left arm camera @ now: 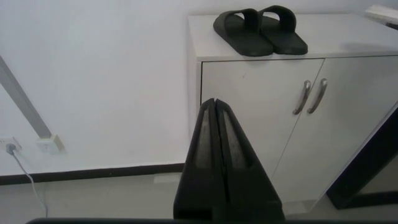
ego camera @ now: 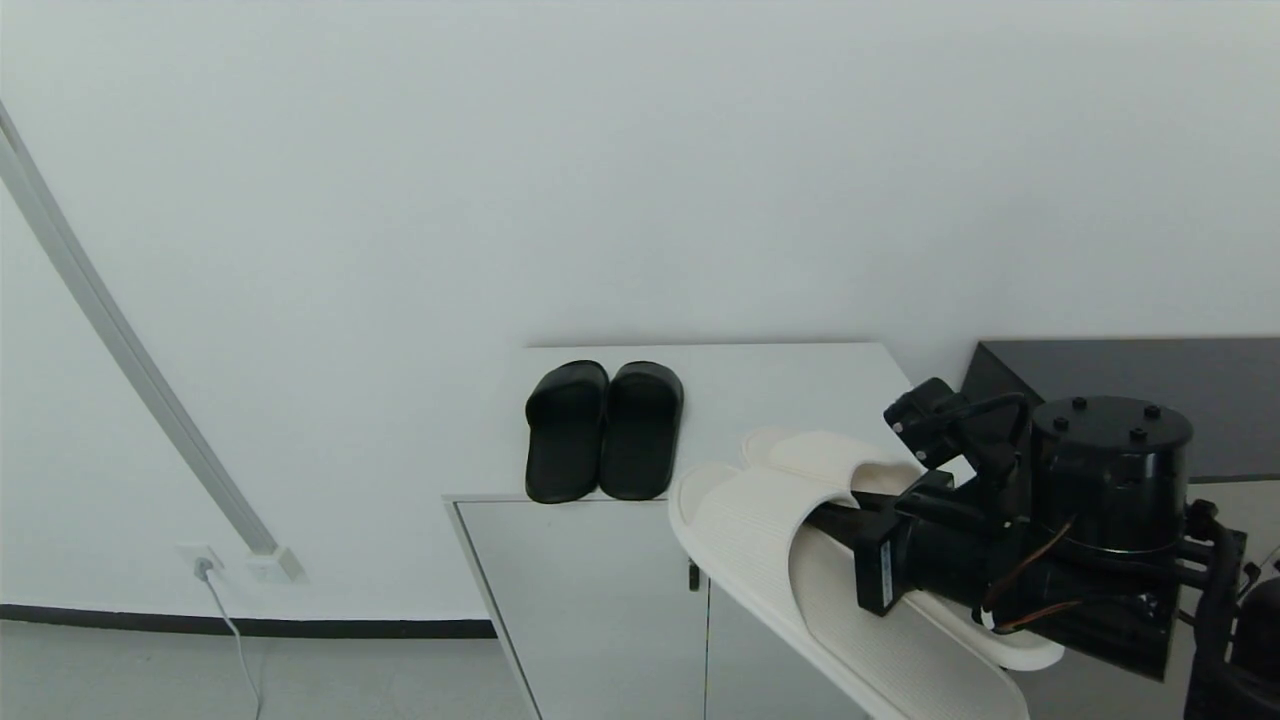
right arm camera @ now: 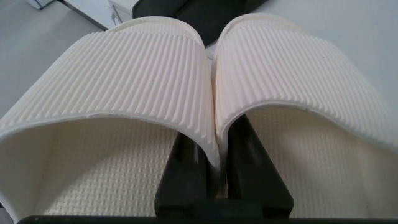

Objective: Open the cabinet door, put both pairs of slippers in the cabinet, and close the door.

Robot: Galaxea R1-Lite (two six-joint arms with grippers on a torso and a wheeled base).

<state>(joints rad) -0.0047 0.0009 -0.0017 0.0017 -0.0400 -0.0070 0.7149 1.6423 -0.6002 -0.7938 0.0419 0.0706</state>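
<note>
Right arm (ego camera: 1050,560) showing matte black casing throughout. Cylindrical joint housing (ego camera: 1110,480) carrying four round screws (ego camera: 1078,404) on flat cap. Thin orange-brown wires (ego camera: 1030,580) looping beneath; thick black cable (ego camera: 1215,590) running alongside. Pale label strip (ego camera: 864,578) edging boxy wrist block (ego camera: 900,565). Left gripper (left arm camera: 214,109) showing long black tapering fingers with recessed faces. Right gripper (right arm camera: 219,183) showing black, flat-sided fingers.

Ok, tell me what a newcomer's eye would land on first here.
The white slippers stand out, clamped by the straps in the right tool, lifted near the cabinet. The black slippers sit side by side on the cabinet's top, its doors shut.
</note>
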